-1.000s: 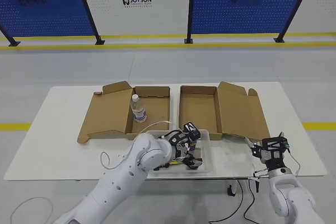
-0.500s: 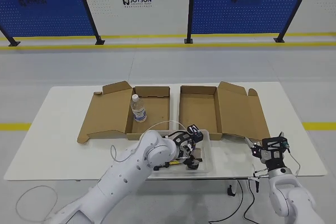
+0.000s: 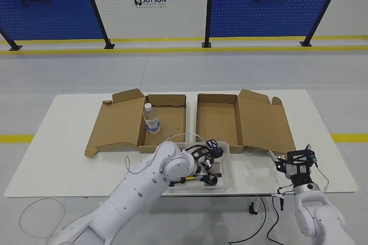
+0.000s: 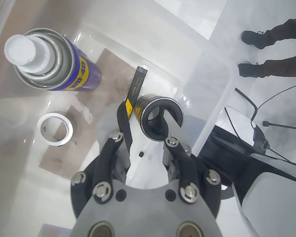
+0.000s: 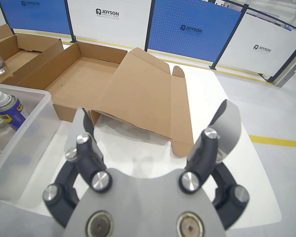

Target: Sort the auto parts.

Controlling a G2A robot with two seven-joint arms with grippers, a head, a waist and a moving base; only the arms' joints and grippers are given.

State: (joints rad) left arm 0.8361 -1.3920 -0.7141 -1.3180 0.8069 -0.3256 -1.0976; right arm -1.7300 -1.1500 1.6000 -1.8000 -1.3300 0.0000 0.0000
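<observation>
The left pincer (image 4: 145, 114) straddles one wall of the bearing sleeve (image 4: 160, 99).

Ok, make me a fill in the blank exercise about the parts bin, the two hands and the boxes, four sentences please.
1. The spray can stands ___ in the clear bin.
2. One finger of the left hand sits ___ the bore of the bearing.
3. The right hand hovers above the table with its fingers ___.
4. The water bottle stands in a ___ box.

Missing words: upright; inside; open; cardboard.
</observation>
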